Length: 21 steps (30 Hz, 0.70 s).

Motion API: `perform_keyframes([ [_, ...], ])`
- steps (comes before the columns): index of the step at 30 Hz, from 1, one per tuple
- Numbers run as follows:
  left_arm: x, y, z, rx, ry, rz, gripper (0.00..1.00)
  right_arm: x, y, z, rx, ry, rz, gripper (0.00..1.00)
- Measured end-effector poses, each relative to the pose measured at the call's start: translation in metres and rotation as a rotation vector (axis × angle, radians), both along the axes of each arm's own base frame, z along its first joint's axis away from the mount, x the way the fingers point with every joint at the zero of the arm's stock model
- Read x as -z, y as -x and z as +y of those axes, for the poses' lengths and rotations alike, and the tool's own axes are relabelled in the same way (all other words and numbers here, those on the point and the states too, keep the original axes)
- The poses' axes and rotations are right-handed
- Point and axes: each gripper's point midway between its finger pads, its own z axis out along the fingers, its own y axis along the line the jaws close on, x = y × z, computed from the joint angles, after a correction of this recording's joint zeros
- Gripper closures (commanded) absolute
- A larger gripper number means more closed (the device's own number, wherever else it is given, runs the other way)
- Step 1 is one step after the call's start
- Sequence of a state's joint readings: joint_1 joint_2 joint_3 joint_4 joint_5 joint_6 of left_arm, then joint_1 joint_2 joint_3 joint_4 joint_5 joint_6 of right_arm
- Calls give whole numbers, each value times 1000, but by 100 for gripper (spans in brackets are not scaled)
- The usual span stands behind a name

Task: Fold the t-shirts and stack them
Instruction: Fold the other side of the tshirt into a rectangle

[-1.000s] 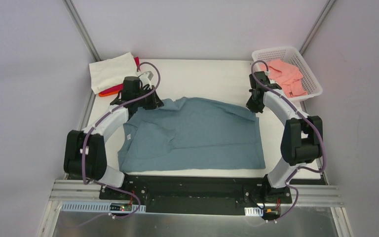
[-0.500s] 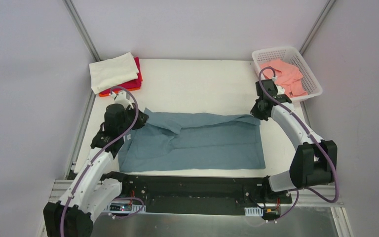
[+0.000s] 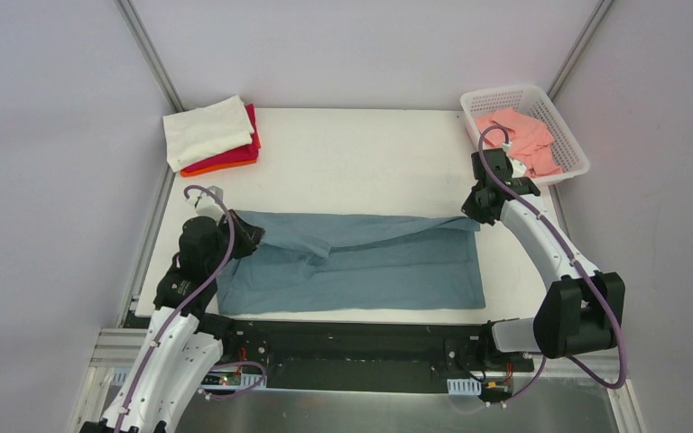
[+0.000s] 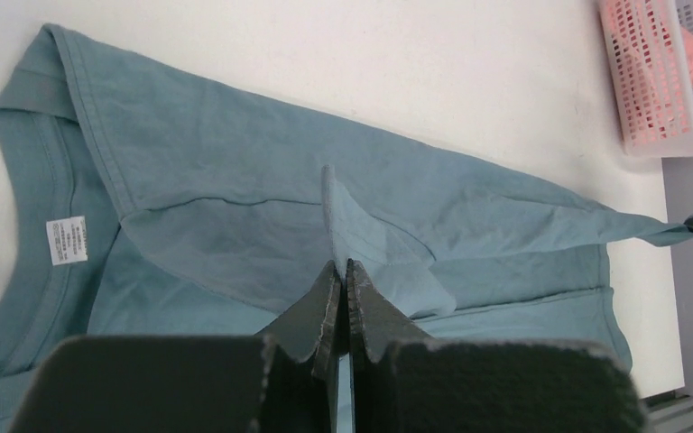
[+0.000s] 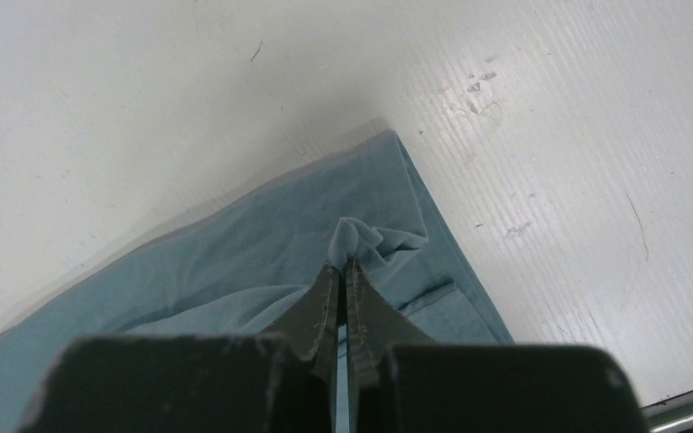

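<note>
The slate blue-grey t-shirt (image 3: 361,266) lies across the near half of the table, its far edge lifted and drawn toward the near side. My left gripper (image 3: 251,236) is shut on a pinch of that edge at the shirt's left end (image 4: 343,263); the white neck label (image 4: 66,241) shows on the collar. My right gripper (image 3: 470,214) is shut on the shirt's far right corner (image 5: 344,263), held above the table. The fabric hangs stretched between the two grippers. A folded stack of cream-white (image 3: 206,128), red and orange t-shirts sits at the far left corner.
A white lattice basket (image 3: 559,122) at the far right corner holds salmon-pink t-shirts (image 3: 523,135). The white table (image 3: 361,162) shows bare between the stack and the basket. The black rail with the arm bases runs along the near edge.
Both grippers have pulled the shirt's far edge toward the near side. The left gripper has moved well nearer; the right gripper moved slightly nearer.
</note>
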<state>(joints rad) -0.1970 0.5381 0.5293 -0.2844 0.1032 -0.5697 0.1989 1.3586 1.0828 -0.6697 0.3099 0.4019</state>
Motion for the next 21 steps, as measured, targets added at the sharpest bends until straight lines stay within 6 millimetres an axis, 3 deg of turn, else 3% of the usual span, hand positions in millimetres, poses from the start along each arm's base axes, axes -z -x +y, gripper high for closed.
perform_keyframes([
  [12,39,28,4,-52,75,78,100,13,16,-7,9,29,57,96],
  [17,77,42,4,-94,129,182,95,25,28,-11,40,37,99,82],
  [18,84,45,4,-103,139,206,92,28,32,-13,53,44,112,76],
  [19,90,49,4,-116,153,230,81,31,36,-14,62,50,124,66],
  [20,94,53,4,-127,164,248,62,35,40,-16,76,56,138,61],
  [21,96,58,5,-138,177,263,54,38,45,-19,88,69,155,59],
])
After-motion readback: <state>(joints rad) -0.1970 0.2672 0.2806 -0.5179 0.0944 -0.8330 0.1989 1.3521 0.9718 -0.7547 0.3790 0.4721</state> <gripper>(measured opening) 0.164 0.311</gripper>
